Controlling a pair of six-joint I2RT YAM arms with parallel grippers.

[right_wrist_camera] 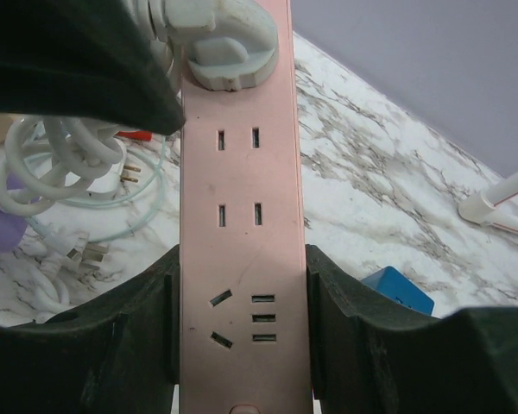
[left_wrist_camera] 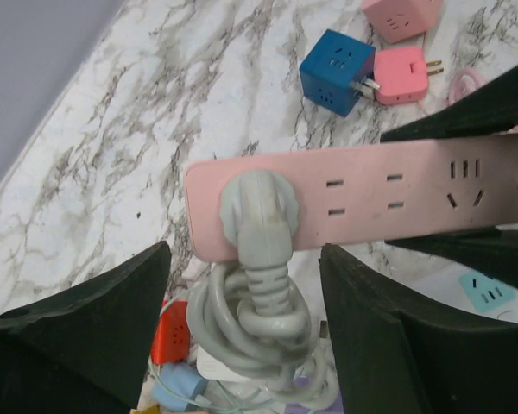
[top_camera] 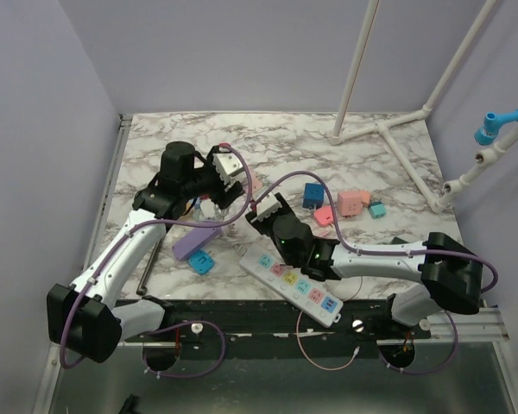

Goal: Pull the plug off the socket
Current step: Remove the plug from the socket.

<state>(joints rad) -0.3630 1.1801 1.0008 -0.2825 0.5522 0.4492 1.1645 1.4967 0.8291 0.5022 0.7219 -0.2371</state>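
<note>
Our right gripper (right_wrist_camera: 242,285) clamps the pink strip (right_wrist_camera: 242,172) across its width. In the top view it holds the strip slightly toward 10 o'clock from the table's (top_camera: 388,172) middle. In the left wrist view the grey plug (left_wrist_camera: 257,216) sits seated at the strip's 9 o'clock end, its cord (left_wrist_camera: 259,332) coiled toward 6 o'clock. Our left gripper (left_wrist_camera: 244,263) stands wide, fingers at 8 and 4 o'clock of the plug, touching nothing. We judge the grasp comes next: close on the plug's body, not the cord. Then pull straight out along the pins while the right holds firm. A slanted tug could bind the pins or twist the strip loose.
</note>
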